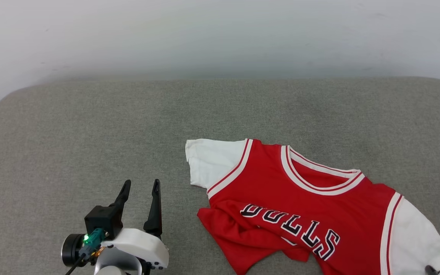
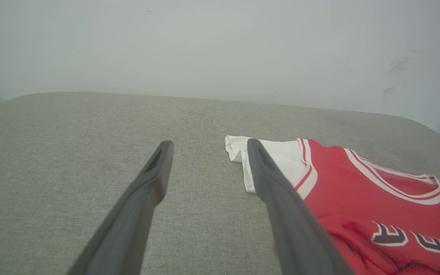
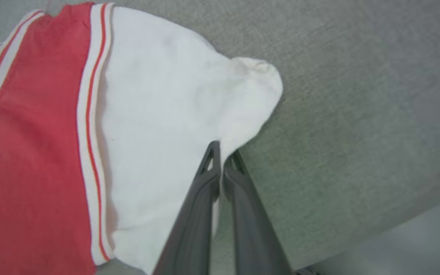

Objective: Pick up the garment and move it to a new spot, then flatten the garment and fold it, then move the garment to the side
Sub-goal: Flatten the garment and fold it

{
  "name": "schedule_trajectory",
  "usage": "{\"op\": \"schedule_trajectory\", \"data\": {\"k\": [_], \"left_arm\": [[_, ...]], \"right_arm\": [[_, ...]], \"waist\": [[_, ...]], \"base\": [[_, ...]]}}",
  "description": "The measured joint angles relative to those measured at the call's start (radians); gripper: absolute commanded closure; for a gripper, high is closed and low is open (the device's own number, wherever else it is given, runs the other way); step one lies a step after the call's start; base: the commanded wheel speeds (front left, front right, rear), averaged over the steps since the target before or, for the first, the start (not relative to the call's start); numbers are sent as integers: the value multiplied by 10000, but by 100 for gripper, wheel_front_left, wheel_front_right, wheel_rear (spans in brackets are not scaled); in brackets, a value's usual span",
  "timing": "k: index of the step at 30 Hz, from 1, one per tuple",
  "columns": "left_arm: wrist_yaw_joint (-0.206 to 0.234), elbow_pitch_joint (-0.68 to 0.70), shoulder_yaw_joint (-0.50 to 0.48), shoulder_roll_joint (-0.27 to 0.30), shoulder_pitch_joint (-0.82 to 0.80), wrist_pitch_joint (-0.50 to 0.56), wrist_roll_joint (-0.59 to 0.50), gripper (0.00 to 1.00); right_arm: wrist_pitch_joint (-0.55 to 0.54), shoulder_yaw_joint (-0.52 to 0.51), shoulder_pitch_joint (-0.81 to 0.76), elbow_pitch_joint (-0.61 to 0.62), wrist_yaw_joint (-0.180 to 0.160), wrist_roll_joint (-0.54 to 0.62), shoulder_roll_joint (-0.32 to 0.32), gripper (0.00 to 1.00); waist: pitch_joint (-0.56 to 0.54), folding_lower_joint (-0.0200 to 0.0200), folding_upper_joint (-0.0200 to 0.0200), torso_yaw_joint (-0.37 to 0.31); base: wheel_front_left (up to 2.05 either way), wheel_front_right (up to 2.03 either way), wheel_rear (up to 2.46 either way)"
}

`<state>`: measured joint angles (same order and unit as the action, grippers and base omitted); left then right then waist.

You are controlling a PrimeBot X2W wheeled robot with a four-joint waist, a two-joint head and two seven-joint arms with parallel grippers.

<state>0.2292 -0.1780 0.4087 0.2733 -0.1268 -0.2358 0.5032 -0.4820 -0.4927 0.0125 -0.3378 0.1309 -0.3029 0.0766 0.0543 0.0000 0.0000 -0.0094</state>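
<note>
Dark fingers of the right end effector [image 3: 223, 154] are clenched on the white sleeve edge of the garment [image 3: 33, 133], whose red body spreads to their left over the grey padded surface [image 3: 357, 95]. The other sleeve lies just right of the left end effector [image 1: 141, 184], which is released and empty. By the look of it, the flattening is under way; folding and moving aside are left. The crumpled lower hem is cut off.
</note>
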Motion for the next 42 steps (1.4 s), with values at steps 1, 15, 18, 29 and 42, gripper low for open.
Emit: {"op": "schedule_trajectory", "data": {"k": [1, 15, 18, 29, 42], "left_arm": [[0, -2, 4, 17, 3, 10, 2, 0], [127, 146, 36, 155, 203, 134, 69, 0], [215, 180, 4, 188, 367, 130, 119, 0], [290, 242, -199, 382, 417, 111, 221, 0], [-1135, 203, -27, 1045, -3152, 2027, 512, 0]], "right_arm": [[182, -8, 5, -334, 0, -33, -59, 0], [4316, 495, 724, -391, 2, 443, 420, 0], [5024, 1616, 724, 625, 0, 849, 550, 0], [4644, 3843, -175, 3225, 0, 997, 167, 0], [4031, 4648, -320, 4890, 0, 1016, -35, 0]], "waist": [[-17, 0, 0, -16], [-432, 0, 0, -70], [-600, 0, 0, 28], [-761, 0, 0, 226], [234, 0, 0, -319]], "base": [[0, 0, 0], [0, 0, 0], [0, 0, 0], [0, 0, 0], [0, 0, 0]]}}
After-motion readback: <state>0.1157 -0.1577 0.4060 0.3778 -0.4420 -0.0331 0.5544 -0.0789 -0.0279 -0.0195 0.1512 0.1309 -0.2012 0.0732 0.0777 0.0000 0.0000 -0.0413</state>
